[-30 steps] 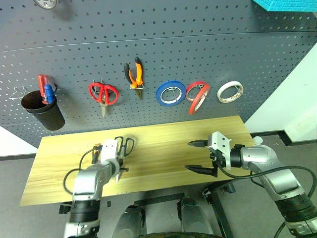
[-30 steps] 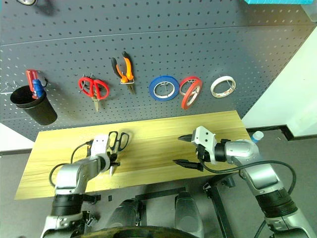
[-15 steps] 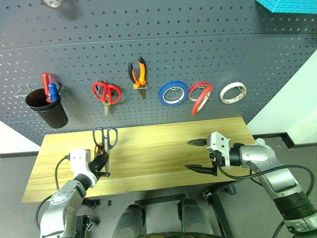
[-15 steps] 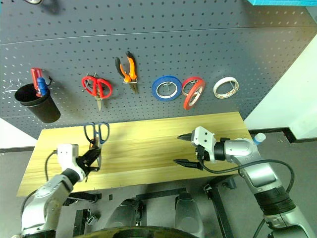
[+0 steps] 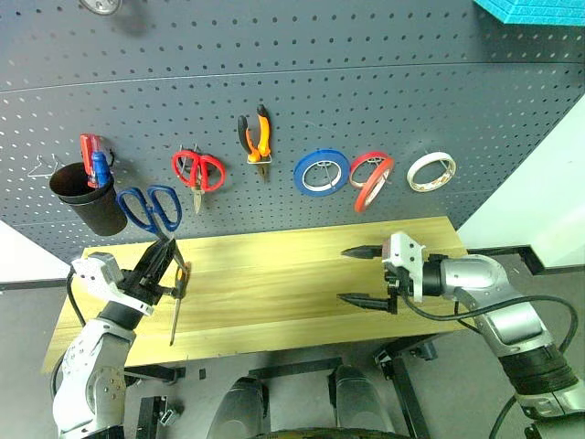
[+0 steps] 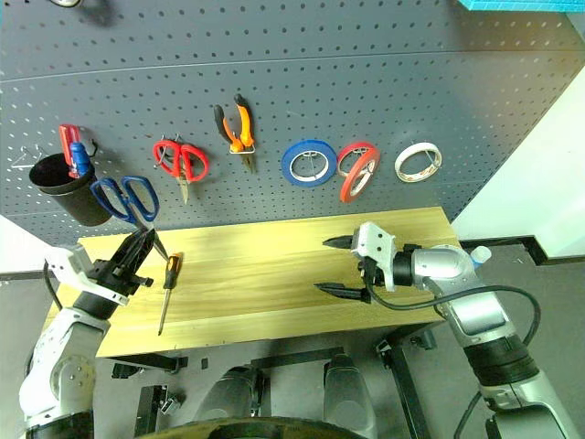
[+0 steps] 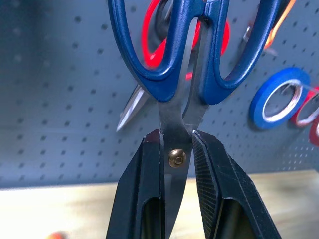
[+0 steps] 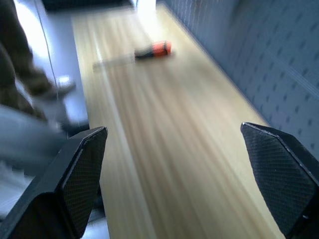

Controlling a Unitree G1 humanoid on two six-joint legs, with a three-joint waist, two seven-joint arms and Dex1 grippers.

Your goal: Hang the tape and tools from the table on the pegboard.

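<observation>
Dark grey pegboard at 12 o'clock | left gripper clamped on blue-handled scissors | right gripper gaped empty | step: hanging scissors | next: loop onto free hook

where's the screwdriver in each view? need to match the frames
Left eye: screwdriver lies on the table, left part, beside the left pincer.
Right eye: same spot, left part of the table.
Left wrist: an orange blur at the bottom edge, too unclear to call.
Right wrist: on the far tabletop.
Shared landmark: the wooden table.
</observation>
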